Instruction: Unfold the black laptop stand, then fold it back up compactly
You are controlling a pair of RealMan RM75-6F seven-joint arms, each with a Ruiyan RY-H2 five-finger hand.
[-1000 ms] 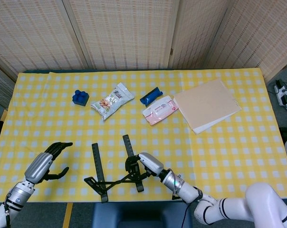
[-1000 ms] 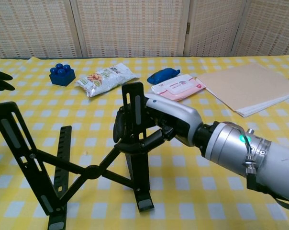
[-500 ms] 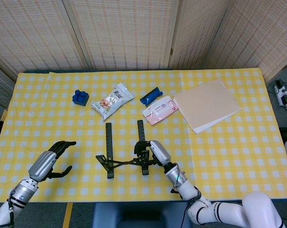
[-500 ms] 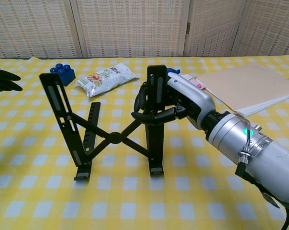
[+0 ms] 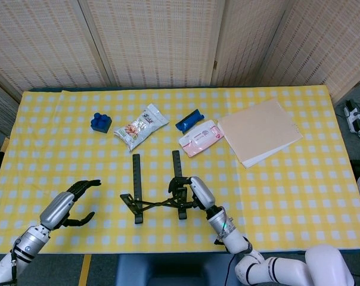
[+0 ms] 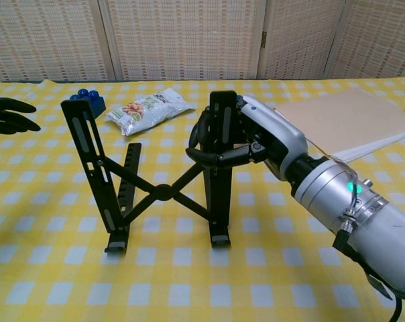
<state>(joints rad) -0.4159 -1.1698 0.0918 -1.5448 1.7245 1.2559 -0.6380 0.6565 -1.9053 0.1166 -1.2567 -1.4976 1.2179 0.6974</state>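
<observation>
The black laptop stand [image 5: 149,190] [image 6: 155,184] stands unfolded on the yellow checked table, its two long bars upright and joined by crossed struts. My right hand [image 5: 195,192] [image 6: 253,141] grips the stand's right bar near its top, fingers wrapped around it. My left hand [image 5: 70,200] hovers open to the left of the stand, apart from it; in the chest view only its black fingertips [image 6: 8,114] show at the left edge.
Behind the stand lie a blue toy brick [image 5: 101,122], a snack bag [image 5: 140,127], a blue wrapped item [image 5: 189,120], a pink wipes pack [image 5: 199,137] and a tan folder [image 5: 260,131]. The table's front edge [image 5: 126,249] lies close to the stand.
The right hand carried the stand away from the front edge toward the table's middle and set it upright, then held still. The left hand edged slightly right.
</observation>
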